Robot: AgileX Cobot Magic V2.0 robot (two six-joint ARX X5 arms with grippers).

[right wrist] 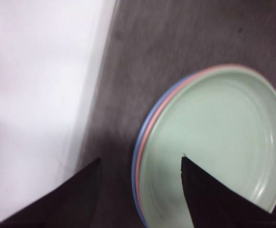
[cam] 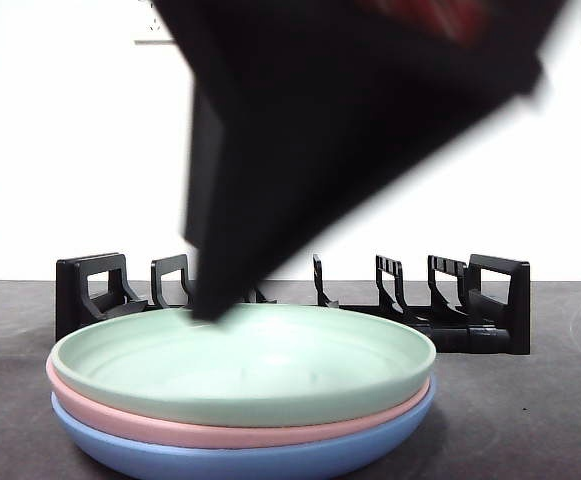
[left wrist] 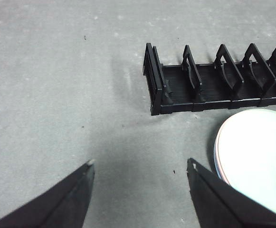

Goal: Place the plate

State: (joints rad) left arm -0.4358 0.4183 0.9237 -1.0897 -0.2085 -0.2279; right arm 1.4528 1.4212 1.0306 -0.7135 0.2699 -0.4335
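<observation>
Right gripper (right wrist: 140, 164) hangs half open and empty over the green plate's (cam: 240, 365) rim - lined up to straddle it - rack (cam: 450, 300) waiting just behind the stack.

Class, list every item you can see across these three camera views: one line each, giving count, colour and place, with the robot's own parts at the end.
green plate: 1, pale green, top of the stack at the front of the table
pink plate: 1, pink, middle of the stack, only its rim showing
blue plate: 1, light blue, bottom of the stack
plate rack: 1, black, with upright dividers, behind the stack, no plates in it
table: 1, dark grey
wall: 1, white, behind the table
right gripper: 1, black, jaws open, astride the stack's rim, one jaw over the green plate
left gripper: 1, black, jaws open, above bare table beside the rack's end, holding nothing
</observation>
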